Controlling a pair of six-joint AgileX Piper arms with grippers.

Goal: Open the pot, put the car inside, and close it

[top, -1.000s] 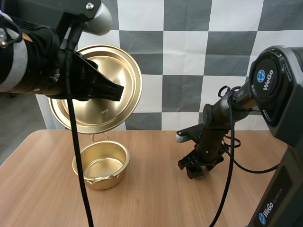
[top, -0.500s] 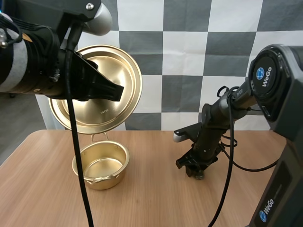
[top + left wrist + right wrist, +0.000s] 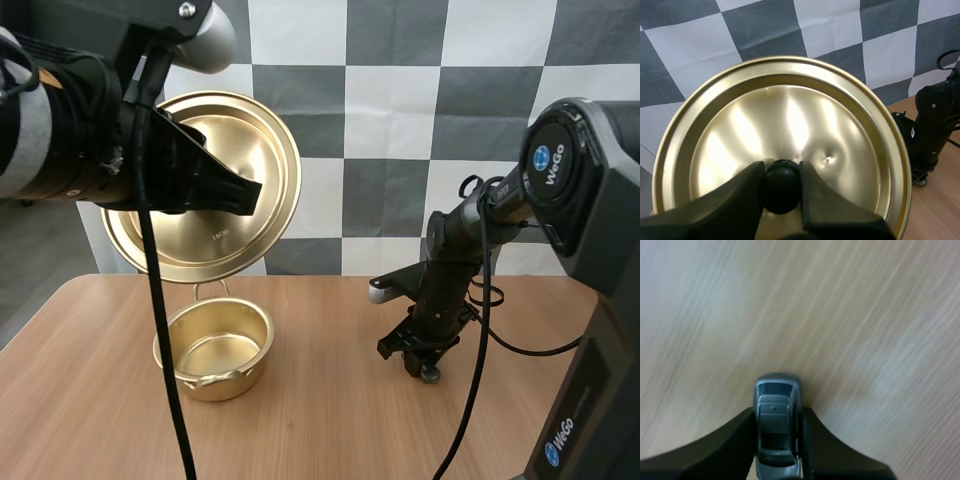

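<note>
**Fig.** L hand (image 3: 781, 175) clenched on black knob (image 3: 782, 191) of round gold metal lid (image 3: 790, 120), above open gold metal pot (image 3: 213, 350) on wooden table (image 3: 320, 430). R hand (image 3: 777, 432) grips small grey toy car (image 3: 775, 420), prob. just off table, well apart from pot. Remaining: car in, lid on.

Open pot (image 3: 226, 383), lid (image 3: 790, 115) aloft, grey car (image 3: 775, 420)

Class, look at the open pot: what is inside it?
The pot shows only bare golden floor; its near wall hides a strip. The car is pinched in the right gripper.
</note>
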